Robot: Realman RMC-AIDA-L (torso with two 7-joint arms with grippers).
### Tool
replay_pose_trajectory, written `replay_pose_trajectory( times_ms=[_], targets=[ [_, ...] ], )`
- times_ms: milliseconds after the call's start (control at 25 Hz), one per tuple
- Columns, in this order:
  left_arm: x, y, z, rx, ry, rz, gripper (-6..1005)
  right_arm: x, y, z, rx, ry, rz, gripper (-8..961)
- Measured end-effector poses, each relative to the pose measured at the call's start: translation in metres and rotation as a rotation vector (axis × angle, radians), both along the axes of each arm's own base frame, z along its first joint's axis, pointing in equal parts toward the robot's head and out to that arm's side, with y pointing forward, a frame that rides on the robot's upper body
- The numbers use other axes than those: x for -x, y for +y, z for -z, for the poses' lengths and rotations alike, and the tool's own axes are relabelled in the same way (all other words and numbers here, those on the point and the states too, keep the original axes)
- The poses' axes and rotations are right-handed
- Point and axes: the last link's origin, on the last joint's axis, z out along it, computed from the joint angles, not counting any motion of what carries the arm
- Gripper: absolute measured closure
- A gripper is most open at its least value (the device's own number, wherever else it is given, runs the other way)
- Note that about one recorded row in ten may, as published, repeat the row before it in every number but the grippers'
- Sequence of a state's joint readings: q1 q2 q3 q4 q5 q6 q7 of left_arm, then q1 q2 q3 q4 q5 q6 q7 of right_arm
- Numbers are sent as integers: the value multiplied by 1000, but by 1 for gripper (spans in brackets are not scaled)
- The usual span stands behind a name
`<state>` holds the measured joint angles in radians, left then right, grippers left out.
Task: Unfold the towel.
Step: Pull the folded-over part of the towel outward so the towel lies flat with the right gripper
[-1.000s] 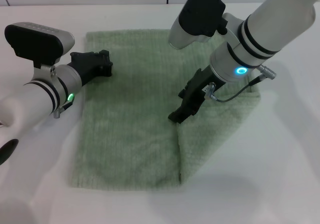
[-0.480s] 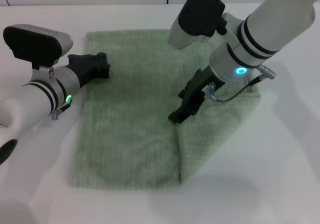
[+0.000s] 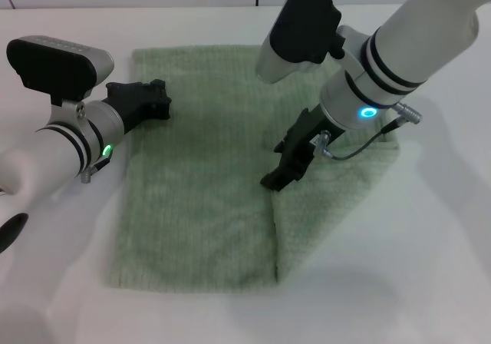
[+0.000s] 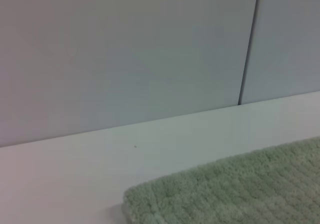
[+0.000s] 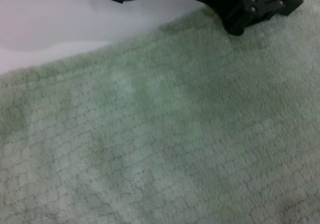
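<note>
The pale green towel [image 3: 199, 175] lies flat on the white table. Its right part is a folded-over layer whose edge runs down the middle to the near hem. My right gripper [image 3: 276, 180] points down with its tip on that fold edge. In the right wrist view its black tip [image 5: 260, 1] rests on the towel [image 5: 150, 134]. My left gripper [image 3: 153, 100] sits low at the towel's far left edge. The left wrist view shows only a towel corner [image 4: 240, 189].
The white table [image 3: 430, 267] surrounds the towel on all sides. A pale wall [image 4: 125, 59] with a vertical seam stands behind the table's far edge. A grey cable [image 3: 360, 146] loops from my right wrist above the towel.
My right gripper has shifted very slightly along the fold edge. My left gripper has barely moved. The towel lies as before.
</note>
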<state>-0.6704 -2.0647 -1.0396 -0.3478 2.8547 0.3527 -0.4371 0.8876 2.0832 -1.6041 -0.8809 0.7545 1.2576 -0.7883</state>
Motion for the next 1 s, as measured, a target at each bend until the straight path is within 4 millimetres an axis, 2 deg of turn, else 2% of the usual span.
replay_pose_trajectory(
  times_ms=[560,760,880,1000],
  targets=[
    [0,0,0,-1,-2,-1,1001,0,1,1,0,-8,1,577],
    [0,0,0,-2,-3,-2,1001,-1,0,1,4,-14,3,592],
    [0,0,0,-1,-4,-2,1001,-2,0,0,4,-20,2,746],
    [0,0,0,0,-5,-3,1001,-1,0,0,5,-21,1,810]
  ],
)
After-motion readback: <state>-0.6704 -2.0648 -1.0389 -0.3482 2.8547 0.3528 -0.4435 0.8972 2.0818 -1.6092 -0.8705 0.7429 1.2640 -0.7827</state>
